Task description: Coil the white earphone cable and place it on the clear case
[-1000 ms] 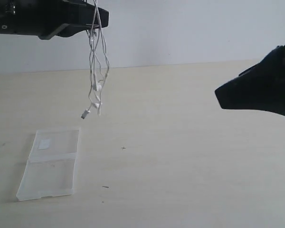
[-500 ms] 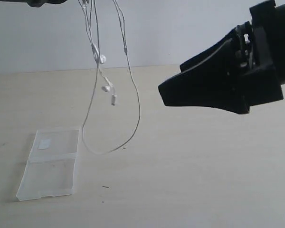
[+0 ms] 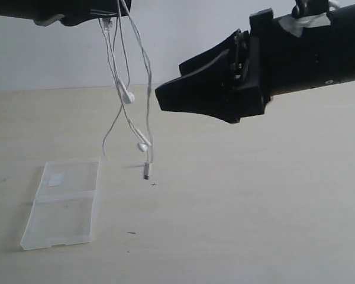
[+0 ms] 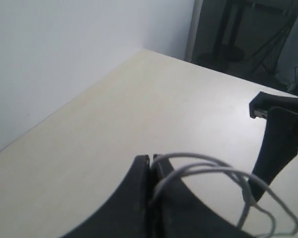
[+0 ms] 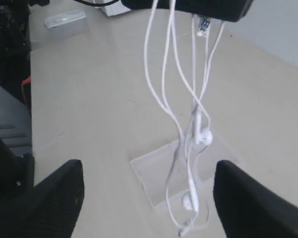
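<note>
The white earphone cable (image 3: 146,173) hangs in several loose strands from my left gripper (image 3: 125,7), which is high at the upper left and shut on it (image 4: 150,159). One earbud (image 3: 128,96) dangles mid-height and another (image 3: 143,146) lower down. The plug hangs just above the table. The clear case (image 3: 65,207) lies open and flat on the table at the lower left, with its whitish sticker (image 3: 55,179) on the far half. My right gripper (image 3: 161,98) is open just right of the strands, level with the upper earbud. In the right wrist view the cable (image 5: 203,136) hangs ahead between its spread fingers, with the case (image 5: 154,173) beneath.
The pale wooden table (image 3: 254,207) runs back to a white wall. A small clear box (image 5: 64,21) sits far off on the table, and dark equipment (image 5: 5,44) stands beyond the table's edge.
My right gripper has moved left, up close to the hanging strands. The cable has swung; its big loop is gone and the plug now hangs low near the table.
</note>
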`<state>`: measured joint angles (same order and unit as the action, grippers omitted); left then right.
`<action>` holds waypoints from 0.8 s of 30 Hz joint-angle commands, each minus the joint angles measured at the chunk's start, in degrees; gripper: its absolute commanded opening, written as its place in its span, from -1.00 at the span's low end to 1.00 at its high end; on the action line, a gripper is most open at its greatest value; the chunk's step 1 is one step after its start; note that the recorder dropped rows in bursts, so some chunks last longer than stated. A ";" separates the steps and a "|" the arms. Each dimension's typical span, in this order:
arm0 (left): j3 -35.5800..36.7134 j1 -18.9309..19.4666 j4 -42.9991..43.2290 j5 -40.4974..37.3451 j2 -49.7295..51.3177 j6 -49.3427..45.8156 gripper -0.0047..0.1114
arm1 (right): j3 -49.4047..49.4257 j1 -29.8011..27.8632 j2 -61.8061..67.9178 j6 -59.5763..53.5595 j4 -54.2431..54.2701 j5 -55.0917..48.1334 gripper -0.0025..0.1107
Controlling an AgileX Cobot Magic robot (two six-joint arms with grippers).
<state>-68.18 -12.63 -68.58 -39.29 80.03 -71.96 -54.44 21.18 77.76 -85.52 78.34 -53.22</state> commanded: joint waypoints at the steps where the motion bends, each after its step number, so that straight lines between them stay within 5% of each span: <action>1: -0.29 0.17 0.80 4.52 -0.29 -0.07 -0.92 | 0.14 -0.13 3.15 -3.60 4.22 -2.56 0.29; 15: -0.29 -0.06 0.14 10.70 -0.29 2.12 -0.92 | 0.14 0.84 3.84 -1.48 5.35 7.43 0.36; 24: -0.14 -4.70 0.66 22.25 -0.29 2.14 -0.92 | 0.14 10.45 4.98 -3.20 6.26 27.91 0.36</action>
<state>-68.18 -14.78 -67.95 -22.62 80.03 -69.97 -54.44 29.32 82.15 -88.20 83.02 -33.41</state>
